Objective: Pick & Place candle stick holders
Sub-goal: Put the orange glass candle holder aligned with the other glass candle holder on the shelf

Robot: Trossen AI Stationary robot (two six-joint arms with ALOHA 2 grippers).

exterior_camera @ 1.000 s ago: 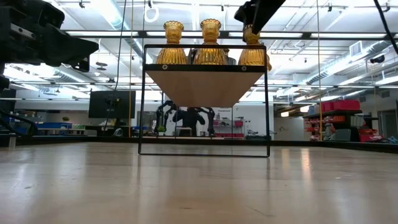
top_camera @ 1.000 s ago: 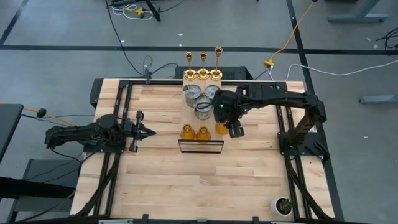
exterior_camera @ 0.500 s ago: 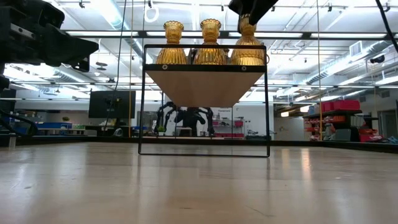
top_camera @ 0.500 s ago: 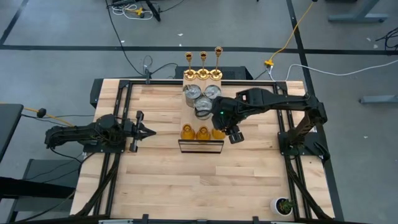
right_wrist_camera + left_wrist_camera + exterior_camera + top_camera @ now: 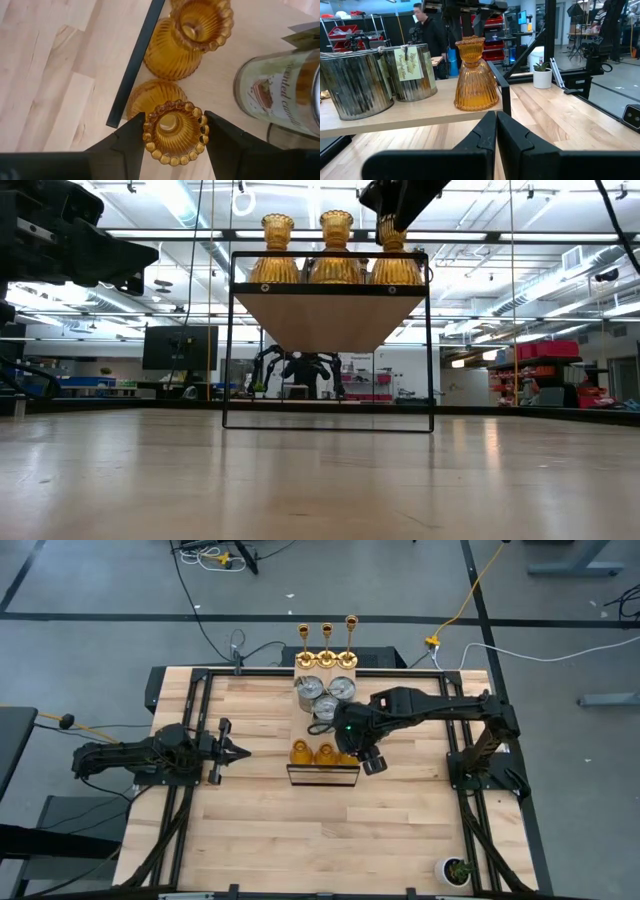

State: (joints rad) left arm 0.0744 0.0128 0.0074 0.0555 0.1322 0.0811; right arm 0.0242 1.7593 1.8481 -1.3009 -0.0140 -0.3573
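Observation:
Three squat amber holders stand in a row along the near edge of a raised wooden shelf [image 5: 330,320]: left [image 5: 301,752], middle [image 5: 326,753] and right [image 5: 396,262]. My right gripper [image 5: 175,134] is over the right one, shut on it. Behind them on the shelf stand three silver cans [image 5: 325,705]. Three gold candlesticks [image 5: 327,635] stand at the far end. My left gripper [image 5: 238,751] waits shut at the table's left, pointing level at the shelf. My right gripper pinches the right amber holder by its beaded top rim [image 5: 150,131], one finger [image 5: 131,140] on each side. The fingers come from above, slanting down. The holder is upright, its base level with the shelf top by the near right corner [image 5: 400,280]. Whether it rests there, I cannot tell.
A black metal frame [image 5: 322,783] carries the shelf above the table. A small green potted plant [image 5: 457,870] stands at the table's near right corner. Black rails run along the table's left and right sides. A person [image 5: 427,30] stands in the room beyond.
My right gripper has carried the amber holder toward the table's left, along the shelf's near edge, and slightly down. The holder now stands close beside the middle one, in line with the other two.

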